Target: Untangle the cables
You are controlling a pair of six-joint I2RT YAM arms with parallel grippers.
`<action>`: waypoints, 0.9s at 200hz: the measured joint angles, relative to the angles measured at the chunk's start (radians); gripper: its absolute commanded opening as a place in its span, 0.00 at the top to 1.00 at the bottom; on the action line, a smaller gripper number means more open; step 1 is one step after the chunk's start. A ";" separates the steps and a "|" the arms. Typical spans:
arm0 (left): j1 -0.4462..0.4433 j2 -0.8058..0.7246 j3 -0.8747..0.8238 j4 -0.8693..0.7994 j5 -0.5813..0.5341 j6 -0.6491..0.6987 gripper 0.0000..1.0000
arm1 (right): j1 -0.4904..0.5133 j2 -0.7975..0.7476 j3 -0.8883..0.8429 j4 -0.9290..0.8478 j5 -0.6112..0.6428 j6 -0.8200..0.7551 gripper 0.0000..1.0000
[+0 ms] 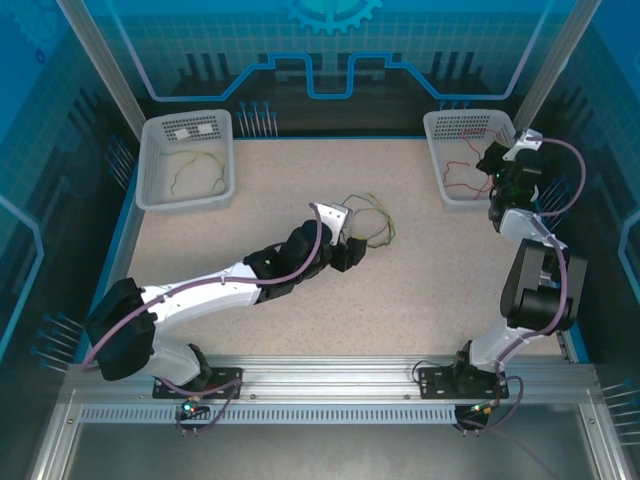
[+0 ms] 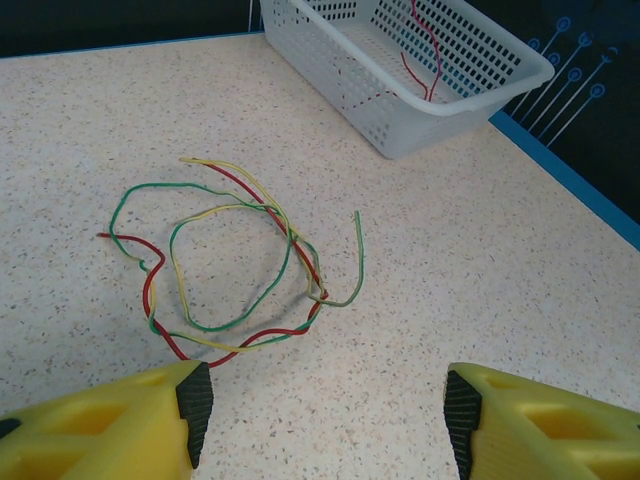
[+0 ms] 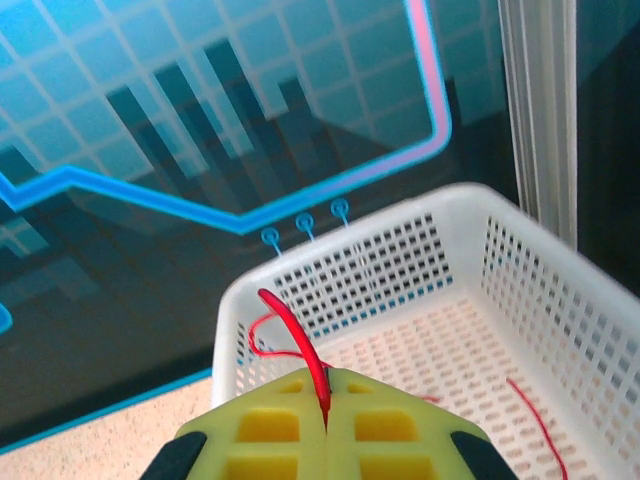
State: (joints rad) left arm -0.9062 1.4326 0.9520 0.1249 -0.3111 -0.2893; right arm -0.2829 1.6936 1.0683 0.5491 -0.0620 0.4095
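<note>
The speckled table (image 1: 260,200) carries a left basket (image 1: 185,201) and a right basket (image 1: 434,150), both white. The left gripper (image 2: 325,400), jaws wide apart, hovers near a tangle of red, green and yellow cables (image 2: 235,255) lying mid-table. The right gripper (image 3: 326,420), over the right basket, is clamped on a red cable (image 3: 293,330). More red strands lie inside.

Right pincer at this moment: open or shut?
Shut on a red cable. In the right wrist view the right pincer's jaws are pressed together, with the cable pinched at the seam, above the white basket.
</note>
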 measured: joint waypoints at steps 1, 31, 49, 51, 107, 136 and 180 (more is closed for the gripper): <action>0.000 0.000 0.000 0.001 -0.001 0.000 0.35 | 0.000 0.002 0.000 -0.002 -0.001 0.001 0.99; 0.000 0.001 -0.023 0.015 -0.048 0.002 0.35 | 0.000 0.063 0.021 -0.040 -0.009 0.005 0.95; 0.003 0.000 -0.037 0.015 -0.081 0.004 0.35 | 0.000 0.095 0.051 -0.077 0.005 0.006 0.95; 0.004 0.000 -0.039 0.015 -0.084 0.004 0.35 | 0.000 0.100 0.056 -0.082 0.008 0.006 0.95; 0.027 -0.016 -0.068 0.012 -0.119 0.003 0.35 | 0.001 0.267 0.280 -0.245 0.067 0.006 0.98; 0.028 -0.016 -0.068 0.013 -0.119 0.001 0.35 | 0.002 0.346 0.340 -0.296 0.080 0.006 0.97; 0.028 -0.016 -0.068 0.014 -0.120 0.002 0.35 | 0.011 0.429 0.406 -0.397 0.080 0.005 0.88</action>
State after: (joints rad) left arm -0.8780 1.4166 0.8845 0.1387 -0.4309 -0.2878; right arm -0.2718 2.1223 1.4738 0.1520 0.0185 0.4145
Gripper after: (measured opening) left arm 0.648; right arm 0.084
